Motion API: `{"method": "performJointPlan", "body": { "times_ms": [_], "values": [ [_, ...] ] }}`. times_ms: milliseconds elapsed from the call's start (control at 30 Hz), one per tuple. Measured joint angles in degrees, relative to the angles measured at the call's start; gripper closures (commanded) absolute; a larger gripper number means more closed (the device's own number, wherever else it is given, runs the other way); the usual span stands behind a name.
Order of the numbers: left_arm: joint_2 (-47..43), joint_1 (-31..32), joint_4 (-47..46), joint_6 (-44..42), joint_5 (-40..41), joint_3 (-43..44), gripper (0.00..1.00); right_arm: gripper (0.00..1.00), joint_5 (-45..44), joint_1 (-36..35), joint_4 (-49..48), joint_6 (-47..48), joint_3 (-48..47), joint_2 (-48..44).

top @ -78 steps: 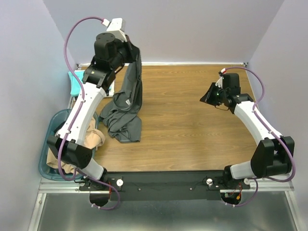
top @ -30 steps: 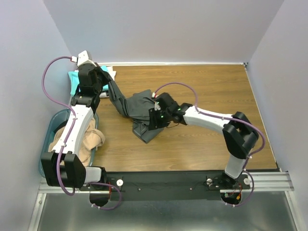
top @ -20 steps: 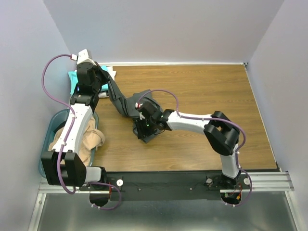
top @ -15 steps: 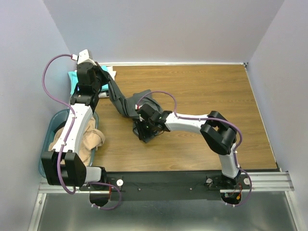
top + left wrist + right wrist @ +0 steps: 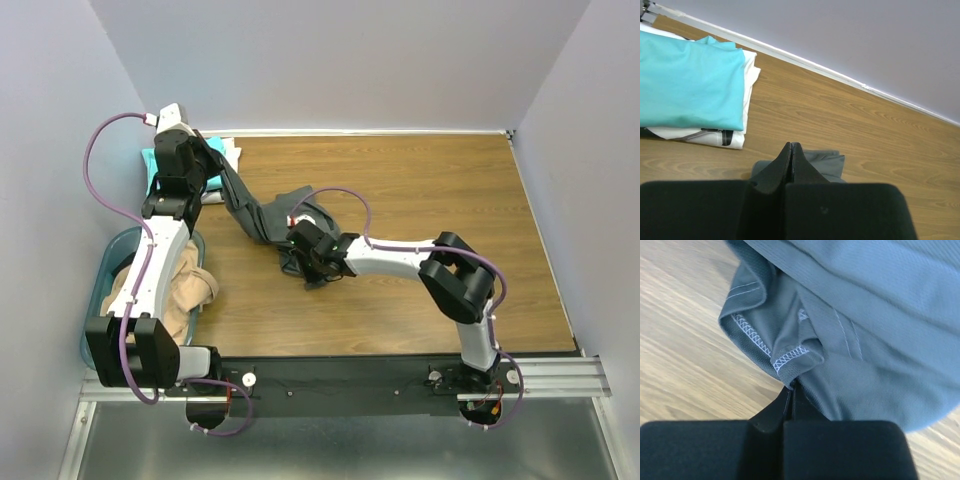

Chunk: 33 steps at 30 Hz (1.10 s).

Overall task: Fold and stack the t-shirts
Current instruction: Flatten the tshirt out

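A dark grey t-shirt [image 5: 262,215] stretches in a band from my left gripper [image 5: 212,163] at the back left down to my right gripper [image 5: 303,266] near the table's middle. The left gripper [image 5: 791,145] is shut on the dark grey t-shirt, and grey cloth [image 5: 831,162] hangs below its tips. The right gripper [image 5: 791,385] is shut on the stitched hem of the same shirt [image 5: 865,315]. A folded teal t-shirt [image 5: 690,85] lies on a folded white one [image 5: 715,136] at the back left corner. A tan t-shirt [image 5: 178,290] sits crumpled in the basket.
The blue-green plastic basket [image 5: 92,312] stands off the table's left edge, beside the left arm. The right arm reaches across the wooden table [image 5: 430,190] from its base at the front right. Walls close the back and both sides.
The right gripper has shut on the grey shirt's hem. The left arm has moved down and to the left.
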State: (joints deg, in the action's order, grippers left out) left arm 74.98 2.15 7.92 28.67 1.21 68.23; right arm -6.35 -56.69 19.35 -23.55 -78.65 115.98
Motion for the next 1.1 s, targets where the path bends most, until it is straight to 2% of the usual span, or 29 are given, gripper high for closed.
{"method": "performJointPlan", "body": {
  "times_ms": [133, 333, 467, 533, 633, 767, 800, 867, 933, 1100],
  "values": [
    [0.0, -1.1, 1.7, -1.4, -0.1, 0.5, 1.00, 1.00, -4.6, -0.1, 1.7, -0.6, 4.7, -4.0],
    [-0.1, -3.7, 5.6, -3.9, -0.3, 5.8, 1.00, 1.00, -11.7, 3.8, 11.0, -2.1, 13.5, -15.6],
    [-2.1, -4.7, 7.4, -5.6, 0.3, 9.1, 1.00, 1.00, -17.4, 11.6, 16.6, -1.9, 16.3, -27.0],
    [-3.8, -4.8, 8.3, -6.1, 1.1, 9.3, 1.00, 1.00, -19.8, 17.9, 17.7, -1.3, 17.7, -31.8],
    [-5.9, -4.9, 9.0, -6.5, 1.8, 8.3, 1.00, 0.98, -22.7, 23.7, 19.1, -0.4, 19.1, -34.8],
    [-8.0, -5.0, 9.1, -6.5, 1.7, 3.1, 1.00, 0.87, -25.6, 26.7, 20.5, 0.5, 20.3, -33.8],
    [-8.3, -5.0, 9.3, -6.4, 1.6, 2.1, 1.00, 0.66, -25.9, 26.9, 20.8, 0.5, 20.4, -33.0],
    [-9.3, -5.1, 8.7, -6.2, 0.1, -3.3, 1.00, 0.50, -26.3, 27.3, 21.0, 0.2, 20.5, -31.4],
    [-9.8, -5.1, 8.6, -6.1, -1.3, -7.2, 1.00, 0.41, -25.6, 27.4, 21.3, -0.2, 20.5, -30.3],
    [-10.7, -5.1, 8.4, -5.7, -5.3, -15.3, 1.00, 0.37, -20.0, 27.5, 20.9, -1.1, 20.0, -31.3]
  ]
}}
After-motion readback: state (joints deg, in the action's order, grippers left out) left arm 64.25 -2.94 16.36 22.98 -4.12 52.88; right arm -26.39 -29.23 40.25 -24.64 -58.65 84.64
